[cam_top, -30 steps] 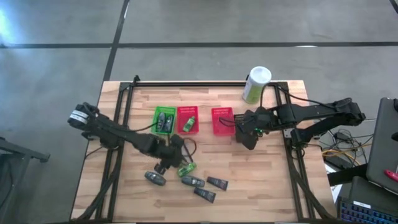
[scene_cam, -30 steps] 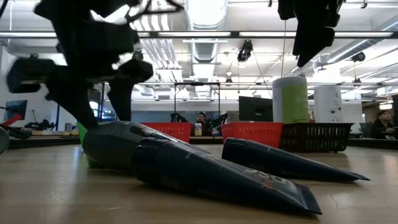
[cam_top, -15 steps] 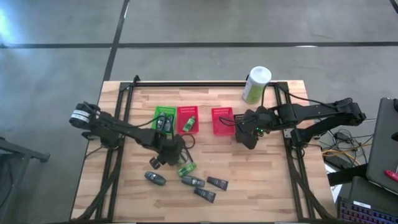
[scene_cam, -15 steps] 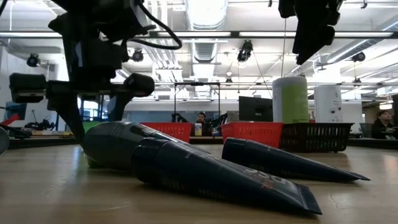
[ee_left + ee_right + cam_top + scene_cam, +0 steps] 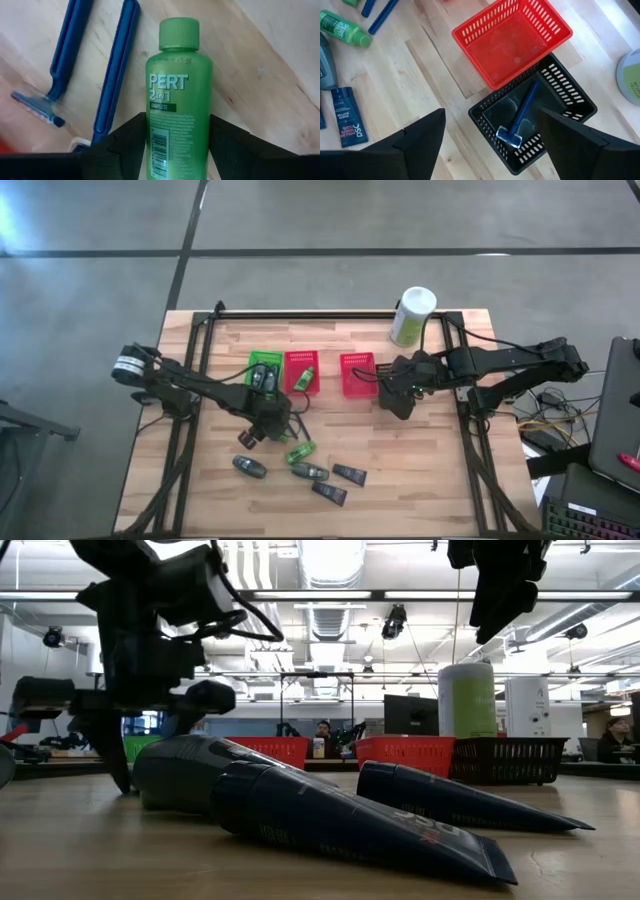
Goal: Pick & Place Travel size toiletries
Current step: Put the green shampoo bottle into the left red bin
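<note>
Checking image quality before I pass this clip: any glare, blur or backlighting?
Low view: ceiling lights backlight both arms into silhouettes; the nearest dark tube looms oversized. Left wrist view: green bottle label sharp. High view: even light, floor glare at the top left corner.

Two dark jointed arms (left one white-banded) trailing looped black cables.

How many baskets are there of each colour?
Green basket: 1
Red baskets: 2
Black basket: 1
Total: 4
</note>
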Available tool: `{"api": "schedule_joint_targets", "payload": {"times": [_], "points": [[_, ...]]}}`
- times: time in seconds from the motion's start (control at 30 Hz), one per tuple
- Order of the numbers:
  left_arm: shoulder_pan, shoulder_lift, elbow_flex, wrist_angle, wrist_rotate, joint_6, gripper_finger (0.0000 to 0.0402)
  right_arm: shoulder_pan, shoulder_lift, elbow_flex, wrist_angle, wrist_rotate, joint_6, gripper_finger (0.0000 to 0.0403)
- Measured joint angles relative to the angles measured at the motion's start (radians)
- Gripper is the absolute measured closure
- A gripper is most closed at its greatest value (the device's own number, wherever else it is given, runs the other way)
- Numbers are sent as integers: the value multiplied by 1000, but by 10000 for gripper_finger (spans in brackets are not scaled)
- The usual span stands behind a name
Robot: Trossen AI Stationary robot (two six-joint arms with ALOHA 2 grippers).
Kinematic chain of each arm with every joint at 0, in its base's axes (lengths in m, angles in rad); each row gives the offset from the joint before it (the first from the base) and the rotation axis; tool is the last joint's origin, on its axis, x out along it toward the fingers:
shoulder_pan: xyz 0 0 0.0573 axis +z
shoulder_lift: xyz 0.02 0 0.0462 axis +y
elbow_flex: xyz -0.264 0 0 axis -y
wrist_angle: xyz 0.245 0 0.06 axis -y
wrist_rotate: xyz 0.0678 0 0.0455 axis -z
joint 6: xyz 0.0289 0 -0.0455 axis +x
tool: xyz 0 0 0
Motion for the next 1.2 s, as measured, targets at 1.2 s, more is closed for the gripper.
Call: {"api": "schedule_joint_targets", "payload": {"times": [1.2], "points": [[410, -111, 129, 322, -94, -1621, 224, -25, -1, -1, 0, 76, 86, 88]]}}
